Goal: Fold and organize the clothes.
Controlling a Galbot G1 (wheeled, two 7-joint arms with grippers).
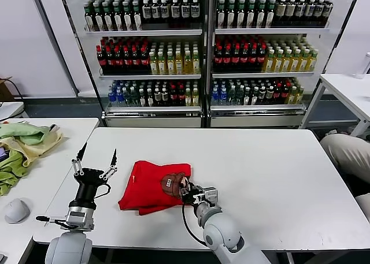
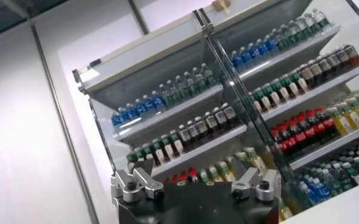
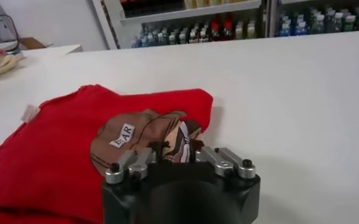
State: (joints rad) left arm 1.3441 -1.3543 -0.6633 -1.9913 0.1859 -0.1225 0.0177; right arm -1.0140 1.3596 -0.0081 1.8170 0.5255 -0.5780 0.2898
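Note:
The red T-shirt [image 1: 145, 188] lies bunched in a rough fold on the white table [image 1: 260, 160], its brown-and-white print [image 1: 172, 183] facing up at its right edge. My right gripper [image 1: 185, 189] is low at that edge, its fingers still partly open and closing at the cloth beside the print. In the right wrist view the shirt [image 3: 51, 158] and print [image 3: 133, 137] lie just beyond the right gripper [image 3: 178, 147]. My left gripper [image 1: 99, 149] stands open and empty, fingers pointing up, a little left of the shirt. The left wrist view shows only the bottle shelves.
Pale green and yellow cloths [image 1: 23, 144] lie on a second table at the left, with a grey mouse [image 1: 16, 211] near its front. Bottle coolers [image 1: 202, 50] stand behind. A person's knee [image 1: 347, 151] is at the table's right end.

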